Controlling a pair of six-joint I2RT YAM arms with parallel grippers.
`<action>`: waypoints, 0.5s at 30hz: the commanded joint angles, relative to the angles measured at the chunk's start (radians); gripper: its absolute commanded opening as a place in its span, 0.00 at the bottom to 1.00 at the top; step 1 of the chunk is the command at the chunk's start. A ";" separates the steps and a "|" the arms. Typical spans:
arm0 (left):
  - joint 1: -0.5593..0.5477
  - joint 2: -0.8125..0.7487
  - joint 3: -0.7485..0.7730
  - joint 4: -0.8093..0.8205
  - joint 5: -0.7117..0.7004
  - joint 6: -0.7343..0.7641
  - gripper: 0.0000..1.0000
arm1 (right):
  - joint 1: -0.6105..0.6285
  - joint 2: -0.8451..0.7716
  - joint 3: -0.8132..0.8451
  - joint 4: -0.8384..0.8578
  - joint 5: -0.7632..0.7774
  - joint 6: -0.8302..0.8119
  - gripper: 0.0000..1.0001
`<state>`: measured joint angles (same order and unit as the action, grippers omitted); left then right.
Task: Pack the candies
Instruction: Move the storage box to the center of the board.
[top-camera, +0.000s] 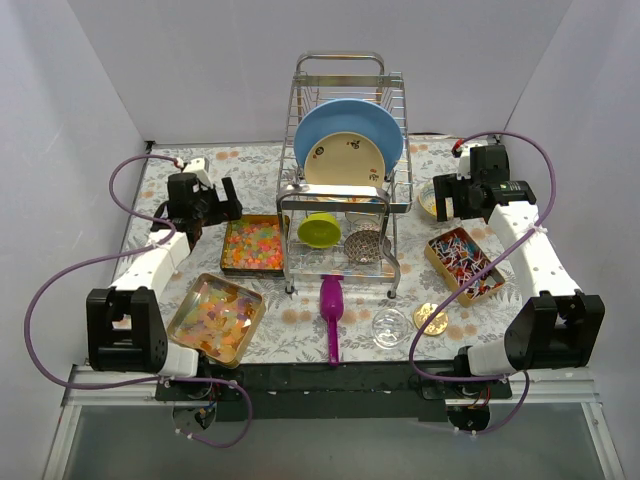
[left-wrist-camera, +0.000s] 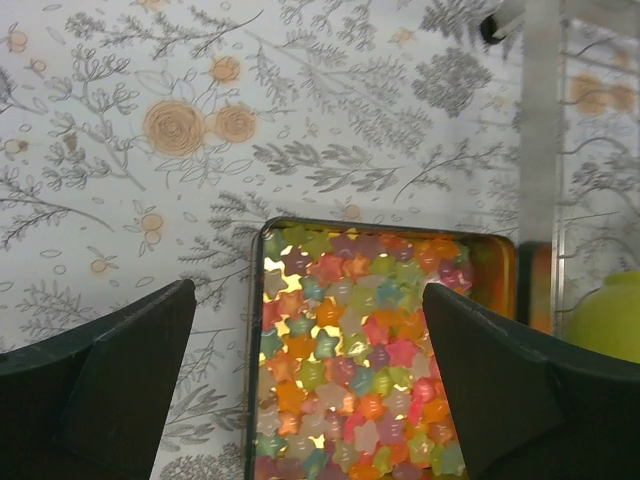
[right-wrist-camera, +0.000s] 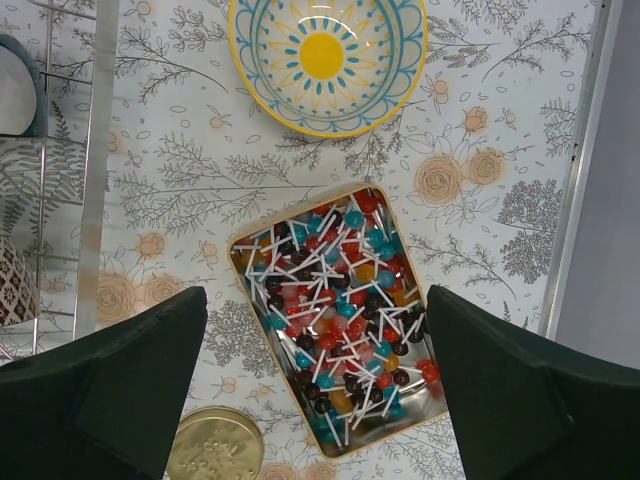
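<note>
Two robot arms are sitting at the near edge of a floral desk (top-camera: 290, 322), seen from above; a wire dish rack (top-camera: 345, 180) is standing mid-desk, holding plates. The left hand (left-wrist-camera: 310, 390) is hovering with its fingers spread wide apart, gripping nothing, above a tin (left-wrist-camera: 250, 340) of small star candies (left-wrist-camera: 350, 370) in red, orange, yellow and green, lying just left of the rack; nearer that arm's base, a second tin (top-camera: 178, 312) is holding glossy yellow-orange gummies (top-camera: 218, 318). The right hand (right-wrist-camera: 320, 390) is likewise hanging open and empty over a third tin (right-wrist-camera: 238, 262), right of the rack, filled with red, blue and dark lollipops (right-wrist-camera: 335, 320) on white sticks; a patterned bowl (right-wrist-camera: 327, 60) is lying just beyond it and a gold lid (right-wrist-camera: 215, 450) beside its near corner. A purple scoop (top-camera: 331, 315) and a glass jar (top-camera: 391, 326) are lying in front of the rack.
</note>
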<state>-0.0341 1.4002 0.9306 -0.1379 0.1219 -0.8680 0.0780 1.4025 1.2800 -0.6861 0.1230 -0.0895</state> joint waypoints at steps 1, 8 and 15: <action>0.005 0.045 0.088 -0.090 -0.093 0.113 0.98 | -0.006 -0.002 0.030 0.005 -0.039 -0.018 0.98; 0.007 0.201 0.260 -0.270 -0.141 0.260 0.82 | -0.006 -0.005 0.022 0.008 -0.086 -0.102 0.97; -0.015 0.338 0.356 -0.463 0.173 0.255 0.04 | -0.007 -0.002 0.002 0.002 -0.115 -0.107 0.94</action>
<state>-0.0296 1.6978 1.2465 -0.4740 0.1387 -0.6312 0.0780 1.4025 1.2797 -0.6861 0.0395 -0.1806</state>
